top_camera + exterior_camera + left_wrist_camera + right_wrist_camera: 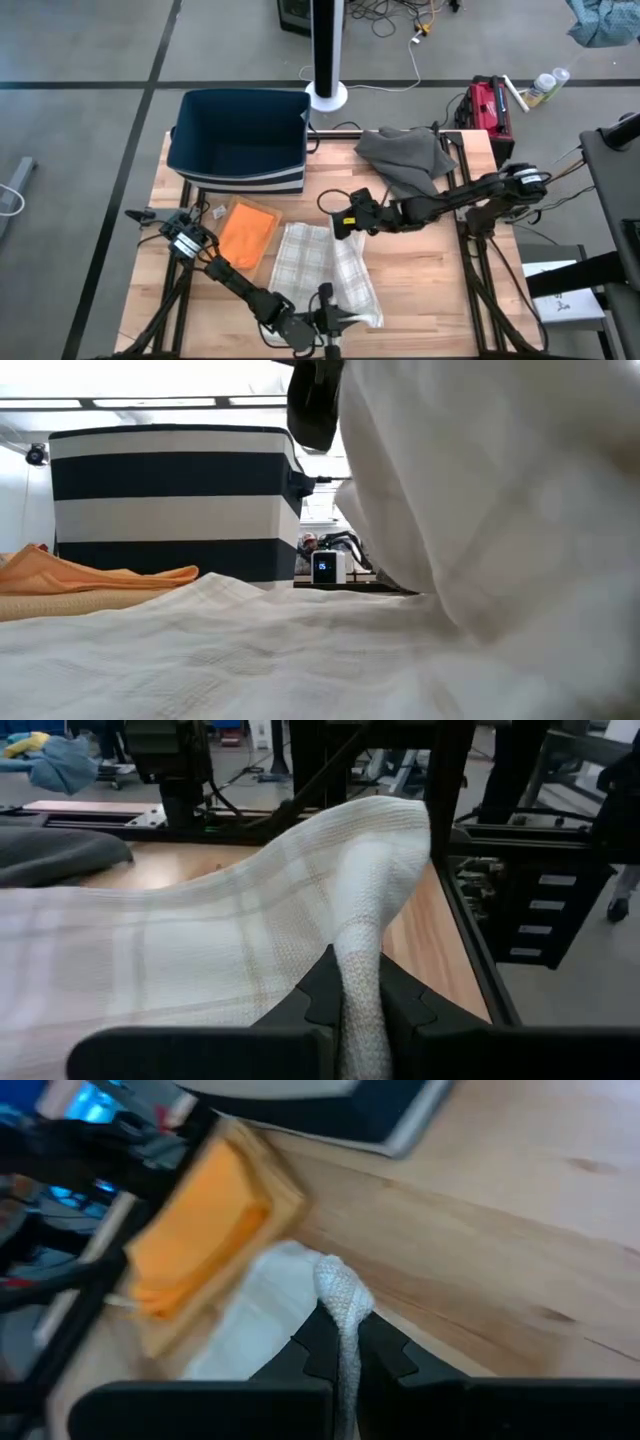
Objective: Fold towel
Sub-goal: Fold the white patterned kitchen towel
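White plaid woven towel [330, 270] lying long axis twelve-to-six; pinched shut by left end effector [335, 322] at six, right end effector [345, 224] at twelve.

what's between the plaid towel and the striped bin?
High view: a folded orange cloth lies between the plaid towel and the striped bin, left of the towel, with a tan folded cloth under it.
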`<state>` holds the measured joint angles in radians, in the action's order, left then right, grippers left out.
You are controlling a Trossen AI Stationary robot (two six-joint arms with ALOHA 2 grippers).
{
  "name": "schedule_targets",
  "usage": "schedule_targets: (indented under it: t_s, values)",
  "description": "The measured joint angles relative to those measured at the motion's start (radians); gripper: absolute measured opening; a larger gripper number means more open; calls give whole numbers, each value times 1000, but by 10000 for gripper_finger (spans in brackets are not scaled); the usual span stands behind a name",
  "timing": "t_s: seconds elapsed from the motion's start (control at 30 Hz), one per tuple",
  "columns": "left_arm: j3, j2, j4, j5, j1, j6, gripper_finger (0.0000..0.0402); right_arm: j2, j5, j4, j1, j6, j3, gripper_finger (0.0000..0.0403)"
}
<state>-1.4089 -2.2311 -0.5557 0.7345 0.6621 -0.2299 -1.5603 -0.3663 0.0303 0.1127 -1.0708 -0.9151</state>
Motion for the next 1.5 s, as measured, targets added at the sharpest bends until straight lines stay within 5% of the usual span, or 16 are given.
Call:
schedule_targets:
  t_s: [0.5, 1.0, 1.5]
  values:
    - [4, -8, -103, -47, -51, 48, 17, 41, -27, -504, -14, 42, -287, 7]
    - [-106, -135, -197, -85, -83, 157, 15, 46, 9, -510, -33, 44, -287, 7]
    - [-108, -123, 44, -65, -51, 148, 15, -41, -1, -449, -19, 10, -244, 7]
